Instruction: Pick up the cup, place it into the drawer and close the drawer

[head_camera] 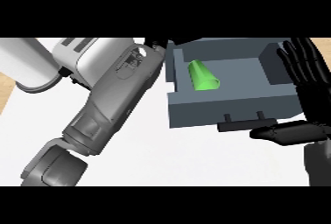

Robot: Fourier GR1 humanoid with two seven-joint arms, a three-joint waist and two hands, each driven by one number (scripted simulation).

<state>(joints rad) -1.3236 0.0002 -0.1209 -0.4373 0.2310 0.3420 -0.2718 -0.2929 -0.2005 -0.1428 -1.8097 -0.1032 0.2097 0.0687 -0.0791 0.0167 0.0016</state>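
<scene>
A green cup (pixel 203 76) lies on its side inside the open grey-blue drawer (pixel 226 107), left of the drawer's middle. The drawer's dark handle (pixel 242 125) faces me. My right hand (pixel 309 124) stands open along the drawer's right side. Its fingers point straight up and its thumb reaches left, just beside the handle. My left forearm (pixel 116 92) crosses from the lower left up to the drawer's back-left corner. Only a dark sliver of the left hand (pixel 155 43) shows there, so its fingers are hidden. Neither hand holds the cup.
A white rounded object (pixel 29 65) sits at the back left, behind the left arm. The white counter top (pixel 194 157) spreads in front of the drawer. A wooden strip (pixel 5 92) runs along the left edge.
</scene>
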